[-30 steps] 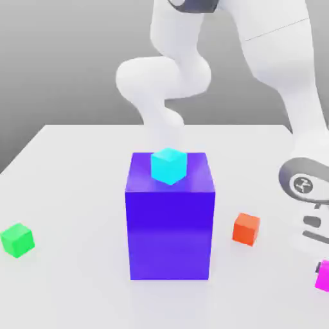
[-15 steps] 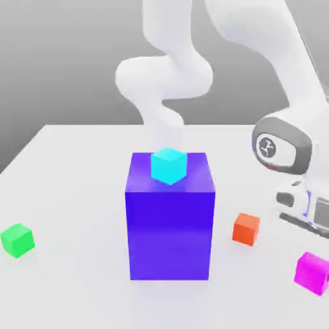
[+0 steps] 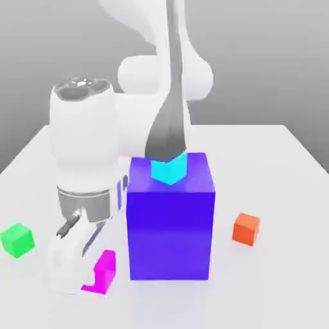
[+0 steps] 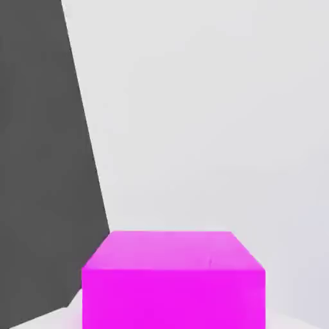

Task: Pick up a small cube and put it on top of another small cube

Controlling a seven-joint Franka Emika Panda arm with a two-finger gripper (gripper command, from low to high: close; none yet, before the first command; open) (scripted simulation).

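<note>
My gripper [image 3: 95, 277] is shut on the small magenta cube [image 3: 106, 267], low over the table near its front edge, at the exterior view's left of the big blue-purple block [image 3: 170, 218]. The white hand covers part of the cube. In the hand view the magenta cube [image 4: 173, 280] sits close under the camera. The small green cube [image 3: 17, 240] rests on the table further to the exterior view's left, a short way from the hand. I cannot tell whether the magenta cube touches the table.
A cyan small cube [image 3: 168, 168] sits on top of the blue-purple block. An orange-red small cube [image 3: 246, 228] lies on the table at the exterior view's right of the block. The arm's links rise behind the block. The white table's edge [image 4: 87, 148] runs close by.
The arm has swung from the exterior view's right, across the front of the block, to its left, carrying the magenta cube along. The other cubes have not moved.
</note>
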